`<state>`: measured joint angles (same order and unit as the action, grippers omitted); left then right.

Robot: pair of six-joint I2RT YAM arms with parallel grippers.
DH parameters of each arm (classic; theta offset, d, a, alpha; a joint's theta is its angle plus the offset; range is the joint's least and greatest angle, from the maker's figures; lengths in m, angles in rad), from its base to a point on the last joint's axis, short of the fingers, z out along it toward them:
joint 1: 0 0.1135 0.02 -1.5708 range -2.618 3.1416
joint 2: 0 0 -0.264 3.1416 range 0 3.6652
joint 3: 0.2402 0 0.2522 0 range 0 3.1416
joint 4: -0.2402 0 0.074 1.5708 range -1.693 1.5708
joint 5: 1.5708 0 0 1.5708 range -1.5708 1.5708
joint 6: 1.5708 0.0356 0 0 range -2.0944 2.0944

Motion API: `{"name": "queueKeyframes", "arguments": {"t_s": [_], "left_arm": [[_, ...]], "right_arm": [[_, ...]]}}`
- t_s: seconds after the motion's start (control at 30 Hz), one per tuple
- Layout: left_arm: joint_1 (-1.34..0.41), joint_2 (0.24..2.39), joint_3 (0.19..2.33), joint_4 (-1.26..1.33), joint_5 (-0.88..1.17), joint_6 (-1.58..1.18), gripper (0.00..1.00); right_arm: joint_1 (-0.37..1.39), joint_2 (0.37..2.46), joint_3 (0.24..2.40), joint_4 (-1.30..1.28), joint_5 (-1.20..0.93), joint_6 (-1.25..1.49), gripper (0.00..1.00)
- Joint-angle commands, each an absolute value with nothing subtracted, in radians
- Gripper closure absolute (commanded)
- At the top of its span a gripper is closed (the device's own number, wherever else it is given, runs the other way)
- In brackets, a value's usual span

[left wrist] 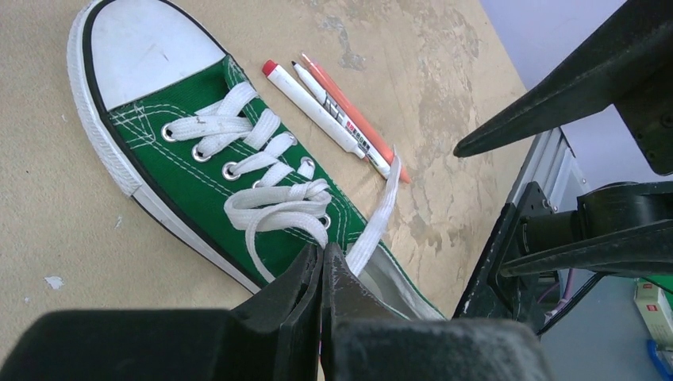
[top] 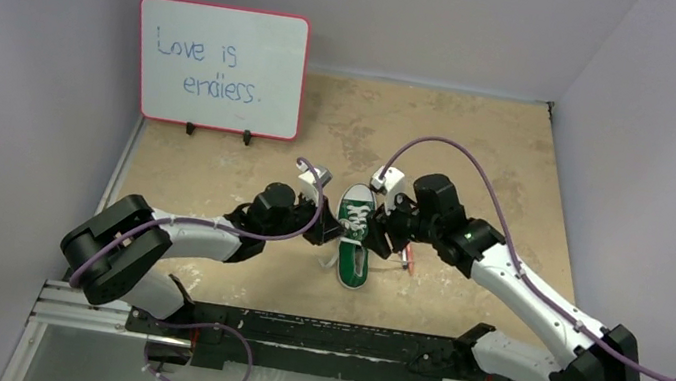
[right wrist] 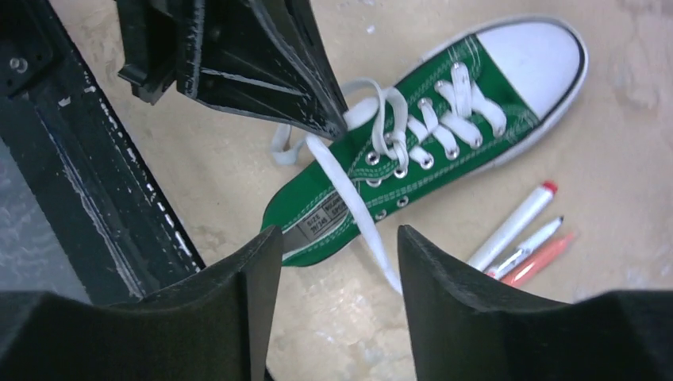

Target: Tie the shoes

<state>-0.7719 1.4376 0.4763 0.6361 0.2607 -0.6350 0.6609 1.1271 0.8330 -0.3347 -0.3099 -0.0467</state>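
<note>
a black rail is seen at the near edge, then a worn tan tabletop, with a red-framed whiteboard propped at the far left and pale walls all round. the green sneaker is laid mid-table between the two grippers. the left gripper is pressed fully closed, the white lace apparently pinched at its tips. the right gripper is spread wide with nothing held, a loose lace end lying between its fingers. three pens beside the sneaker are made out clearly only in the wrist views; the whiteboard is shown only from above.
</note>
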Motion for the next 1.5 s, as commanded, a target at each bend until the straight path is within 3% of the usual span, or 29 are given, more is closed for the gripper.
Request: {"name": "queueKeyframes", "arguments": {"t_s": [0.0, 0.43, 0.7, 0.87, 0.97, 1.07, 1.47], "left_arm": [[-0.763, 1.414, 0.495, 0.703, 0.278, -0.634, 1.00], [-0.747, 1.411, 0.523, 0.674, 0.297, -0.637, 1.00], [-0.745, 1.418, 0.501, 0.735, 0.305, -0.687, 1.00], [-0.740, 1.419, 0.492, 0.768, 0.313, -0.713, 1.00], [-0.735, 1.419, 0.488, 0.791, 0.314, -0.723, 1.00], [-0.735, 1.421, 0.484, 0.823, 0.328, -0.733, 1.00], [-0.736, 1.445, 0.485, 0.926, 0.359, -0.773, 1.00]], "right_arm": [[0.653, 1.153, 0.789, -0.172, -0.467, -0.258, 0.46], [0.654, 1.295, 0.773, -0.107, -0.475, -0.302, 0.74], [0.654, 1.363, 0.803, -0.097, -0.492, -0.281, 0.77], [0.653, 1.367, 0.805, -0.098, -0.493, -0.273, 0.73], [0.653, 1.363, 0.802, -0.096, -0.462, -0.248, 0.89], [0.654, 1.339, 0.802, -0.109, -0.467, -0.188, 1.00], [0.621, 1.239, 0.748, -0.208, -0.285, 0.462, 1.00]]}}
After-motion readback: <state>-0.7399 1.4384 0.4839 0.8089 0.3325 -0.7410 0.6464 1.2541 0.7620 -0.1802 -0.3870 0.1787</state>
